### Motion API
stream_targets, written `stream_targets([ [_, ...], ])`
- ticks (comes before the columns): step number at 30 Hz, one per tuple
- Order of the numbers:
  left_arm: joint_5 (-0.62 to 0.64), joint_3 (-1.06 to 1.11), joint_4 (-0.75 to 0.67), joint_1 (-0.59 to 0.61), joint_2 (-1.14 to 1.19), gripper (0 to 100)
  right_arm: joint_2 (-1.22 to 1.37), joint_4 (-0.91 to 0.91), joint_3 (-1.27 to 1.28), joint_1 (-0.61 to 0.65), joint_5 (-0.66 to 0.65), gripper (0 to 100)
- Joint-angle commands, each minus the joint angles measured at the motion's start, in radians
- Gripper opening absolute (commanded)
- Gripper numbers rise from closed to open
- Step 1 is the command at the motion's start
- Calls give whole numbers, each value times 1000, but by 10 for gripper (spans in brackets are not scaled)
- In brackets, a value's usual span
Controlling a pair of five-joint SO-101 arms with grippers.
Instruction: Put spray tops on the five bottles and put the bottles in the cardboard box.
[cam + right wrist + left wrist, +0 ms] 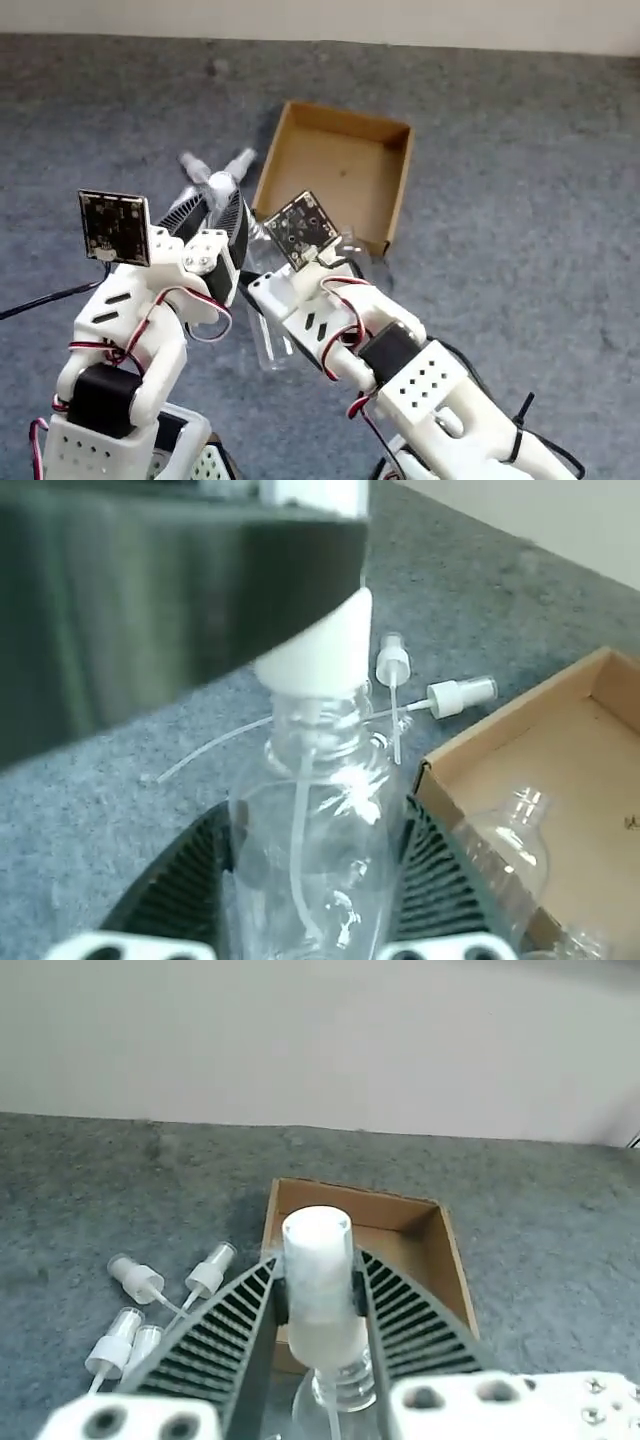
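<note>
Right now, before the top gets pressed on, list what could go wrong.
The white plastic spray top in the left jaws looks tilted on the clear plastic bottle held by the right jaws; it may jam or cross-thread.
The loose white spray tops lie on the grey carpet close beside the left arm; a swing could scatter them.

We find soft, even light falling from above in all three views, bright enough that the grey table (520, 150) reads plainly, and the arms (140, 320) lay only faint, loose-edged shade on it in the high view. In the left wrist view the white spray top (318, 1260) is the brightest thing and nearly washes out at its crown, in front of a flatly lit pale wall (320, 1040). In the right wrist view we see small glints on the shoulder and body of the clear bottle (315, 830), and the floor of the cardboard box (580, 750) is evenly lit.
</note>
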State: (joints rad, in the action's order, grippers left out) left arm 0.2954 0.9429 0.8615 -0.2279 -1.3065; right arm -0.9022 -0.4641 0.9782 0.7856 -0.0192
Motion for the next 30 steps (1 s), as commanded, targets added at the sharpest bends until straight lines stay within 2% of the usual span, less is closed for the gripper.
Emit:
stream_targets([
  [1,-18,22,35,-61,4,8,-25,39,-27,-45,8,4],
  [8,-26,73,29,-74,4,8,-24,39,-21,-47,6,4],
  [12,-106,82,31,-74,4,8,-24,39,-21,-48,6,4],
  [23,-124,74,28,-64,4,9,-22,39,-19,-48,6,4],
  [27,-235,73,29,4,2,103,-22,38,-27,-70,6,4],
  [30,-244,73,29,48,2,143,-21,35,-28,-147,6,4],
])
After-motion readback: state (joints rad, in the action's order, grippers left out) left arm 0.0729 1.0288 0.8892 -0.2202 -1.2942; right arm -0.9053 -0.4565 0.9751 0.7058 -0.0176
